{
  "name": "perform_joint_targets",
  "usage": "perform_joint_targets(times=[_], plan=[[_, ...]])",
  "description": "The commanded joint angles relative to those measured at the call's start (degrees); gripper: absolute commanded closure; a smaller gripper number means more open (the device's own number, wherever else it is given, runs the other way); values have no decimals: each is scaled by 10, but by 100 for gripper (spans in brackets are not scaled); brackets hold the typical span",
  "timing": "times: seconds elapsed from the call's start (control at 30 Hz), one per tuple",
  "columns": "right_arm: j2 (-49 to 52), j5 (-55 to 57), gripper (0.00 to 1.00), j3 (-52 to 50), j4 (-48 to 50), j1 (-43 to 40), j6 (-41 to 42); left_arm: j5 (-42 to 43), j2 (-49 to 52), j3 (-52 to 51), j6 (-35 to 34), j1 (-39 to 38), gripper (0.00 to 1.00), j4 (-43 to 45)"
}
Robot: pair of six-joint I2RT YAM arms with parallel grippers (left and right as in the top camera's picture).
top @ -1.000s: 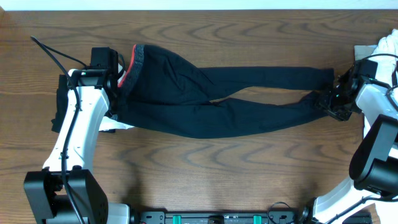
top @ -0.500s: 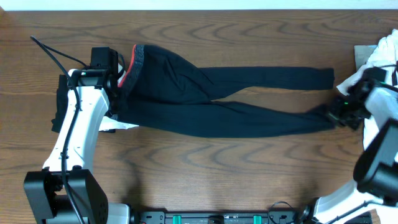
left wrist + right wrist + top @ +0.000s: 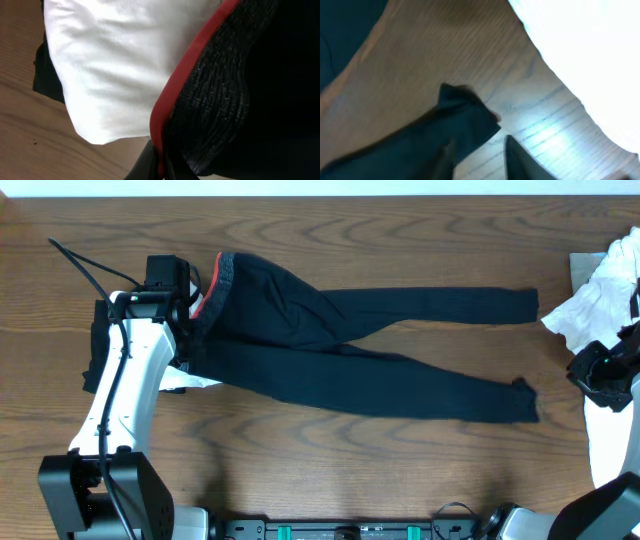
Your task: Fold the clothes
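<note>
A pair of long black trousers [image 3: 300,340] lies stretched across the wooden table [image 3: 400,470], with the waist at the left and the legs running off to the right. The legs part past the seat. The upper leg [image 3: 450,305] lies nearly straight, and the lower leg [image 3: 440,388] slants toward the near edge and ends in a rumpled cuff [image 3: 522,400]. The left pincer [image 3: 197,308] is clamped tight on the waistband [image 3: 222,280]. Seen close from its wrist, the red edge and the ribbed grey elastic run straight down into the closed tips. Under that end of the trousers a white garment [image 3: 200,383] shows from beneath the left arm, and a second black garment [image 3: 95,355] lies at the arm's outer side. The right pincer [image 3: 598,372] is over bare wood, clear of the lower cuff and to its right. The wrist view there is blurred, but its fingers [image 3: 516,160] stand partly apart with nothing gripped, and the cuff lies on the table just ahead of them. A heap of white cloth [image 3: 600,300] sits at the far right, just beyond the end of the upper leg. Another white piece [image 3: 603,440] lies beside the right arm, toward the near edge.
</note>
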Motion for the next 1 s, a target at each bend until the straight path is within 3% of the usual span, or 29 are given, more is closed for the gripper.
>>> perform_joint_targets(times=[0.0,0.3,0.53,0.6,0.67,0.73,0.8,0.97], plan=[[21,-14,64,0,5,5,4,-11,-10,8,-3,3,94,-2],[83,-52,58,-2,30,59,-23,-5,-10,8,-3,3,94,-1],[184,21,53,-2,64,84,6,-5,-10,8,-3,3,94,-2],[210,19,58,-2,65,84,6,-5,-10,8,-3,3,94,-2],[232,3,81,-2,66,84,5,-5,-10,8,-3,3,94,-2],[243,-24,93,-2,60,84,-5,-5,-10,8,-3,3,94,-1],[241,-49,98,-2,58,84,-17,-5,-10,8,-3,3,94,-1],[216,-63,99,1,61,73,-21,-5,-10,8,-3,3,94,-2]])
